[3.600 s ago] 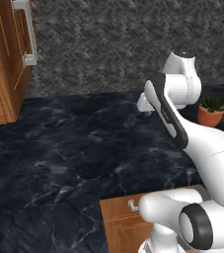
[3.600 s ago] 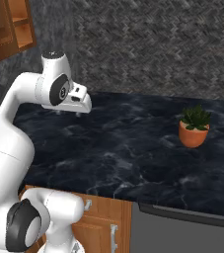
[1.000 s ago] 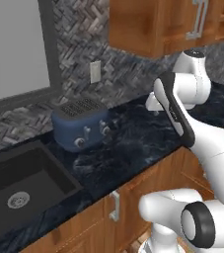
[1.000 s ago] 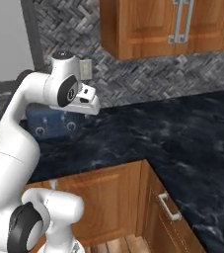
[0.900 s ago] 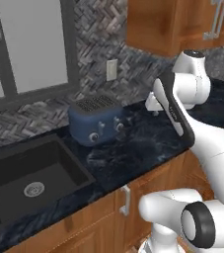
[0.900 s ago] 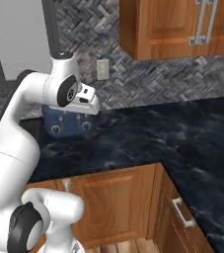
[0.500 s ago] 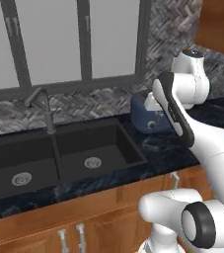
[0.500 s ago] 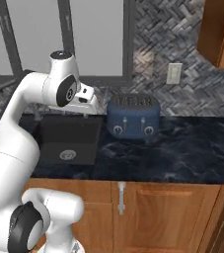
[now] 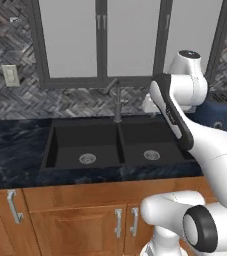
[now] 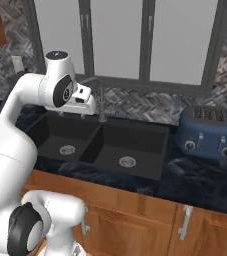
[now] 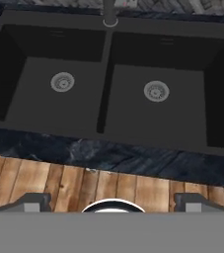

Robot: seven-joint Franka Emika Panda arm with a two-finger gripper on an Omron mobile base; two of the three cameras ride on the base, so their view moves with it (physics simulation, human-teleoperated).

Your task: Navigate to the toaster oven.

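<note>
A: Gripper [image 11: 111,200] status?

B: Fingers [image 11: 32,201] sit spread near the bottom corners of the hand view, nothing between them. Open and empty, hanging over the cabinet front just short of the sink [image 11: 217,89].

A: What changed?

B: Base has swung along the counter. Half a second ago the blue toaster [image 10: 212,131] sat near the middle of the right base view; now it's pushed to the right, and the double sink [image 9: 49,150] with its faucet [image 9: 116,102] is centred under the window [image 9: 100,40]. Arm pose looks the same throughout, so it's the cameras moving, not the objects.

A: And versus 3.6 s ago?

B: Totally different stretch then: bare dark counter with a potted plant. Now there's an outlet [image 9: 9,75] on the backsplash at left and cabinet doors [image 9: 75,227] below.

A: Toaster oven?

B: No white box with a black front in these frames. My read: still travelling, target not reached, more driving or turning needed to find it.
</note>
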